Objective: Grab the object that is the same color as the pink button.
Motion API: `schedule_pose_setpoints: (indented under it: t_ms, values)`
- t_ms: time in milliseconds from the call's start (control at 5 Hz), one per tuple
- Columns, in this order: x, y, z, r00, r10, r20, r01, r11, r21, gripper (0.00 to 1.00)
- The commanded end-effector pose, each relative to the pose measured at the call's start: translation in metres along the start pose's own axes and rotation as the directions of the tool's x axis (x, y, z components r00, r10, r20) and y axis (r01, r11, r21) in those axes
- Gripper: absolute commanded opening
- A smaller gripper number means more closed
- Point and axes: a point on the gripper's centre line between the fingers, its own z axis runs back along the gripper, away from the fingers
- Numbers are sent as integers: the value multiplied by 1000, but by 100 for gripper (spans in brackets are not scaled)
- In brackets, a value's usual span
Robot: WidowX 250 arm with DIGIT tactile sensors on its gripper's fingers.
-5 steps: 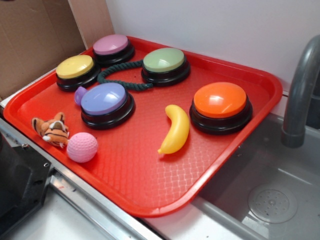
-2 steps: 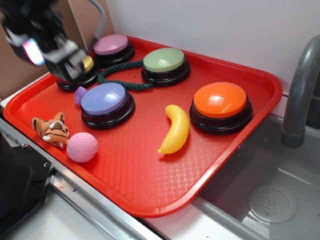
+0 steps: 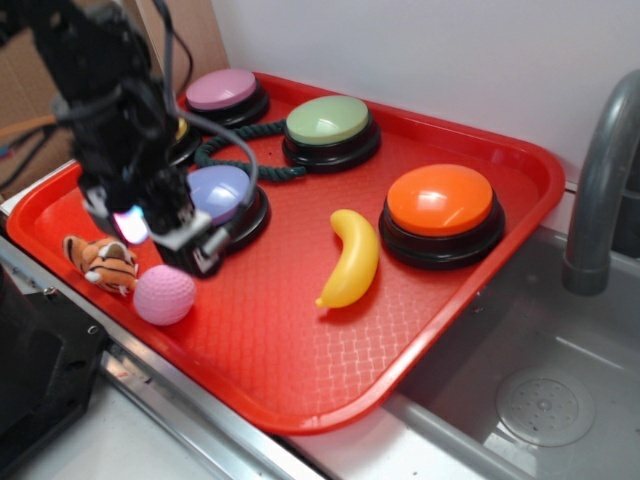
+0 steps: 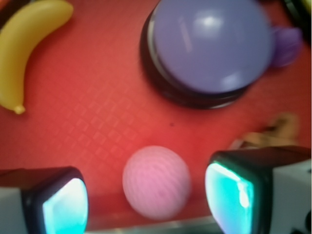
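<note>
Small pink dimpled ball near the front-left edge of the red plastic tray, just beside the orange striped tiger toy. Black gripper above the tray, just behind the ball, jaws spread wide and empty; ball between and apart from both fingers in the wrist view. Lavender-blue domed button just beyond. Pale pink-mauve domed button on black base at the tray's far-left corner, well apart from the ball. Yellow plastic banana mid-tray.
</note>
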Motion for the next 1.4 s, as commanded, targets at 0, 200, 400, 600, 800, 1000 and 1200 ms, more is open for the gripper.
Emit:
schedule_pose_setpoints:
  t_ms: [0,200,400,600,800,1000,1200]
  values:
    - [1,-8,-31,998,1,-66,2,999,42,96]
    - [0,-10,-28,998,29,-51,-26,998,54,0]
    - [3,-5,-16,998,18,-58,-13,997,82,0]
    - [16,1,6,1000,-4,-27,5,998,55,0]
    - [47,10,40,999,-37,14,36,999,23,0]
    - [75,17,74,994,-77,82,75,997,20,0]
    - [102,26,102,980,-159,119,154,987,48,0]
